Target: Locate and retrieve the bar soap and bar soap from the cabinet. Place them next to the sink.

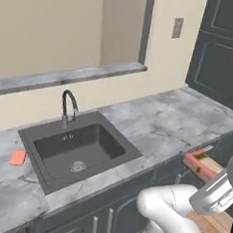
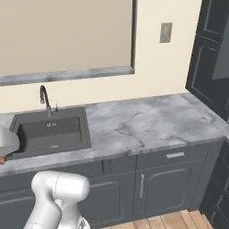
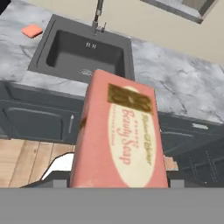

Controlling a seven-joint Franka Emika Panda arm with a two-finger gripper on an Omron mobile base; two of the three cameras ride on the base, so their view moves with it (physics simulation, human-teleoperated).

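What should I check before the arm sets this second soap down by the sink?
1. Boxed soap in the claw: ok, it stands right in front of the hand camera.
2. Claw fingers closed on it: ok, their tips show on both sides of the soap.
3. Pink soap already beside the sink: ok, on its left.
4. Bare counter right of the sink: ok.
5. Faucet out of the way: ok, at the back rim.

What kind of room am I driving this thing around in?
A kitchen, by the look of it: a dark sink with a gooseneck faucet is set in a grey marbled counter, with grey cabinets below. The tool holds a soap; another lies left of the sink.
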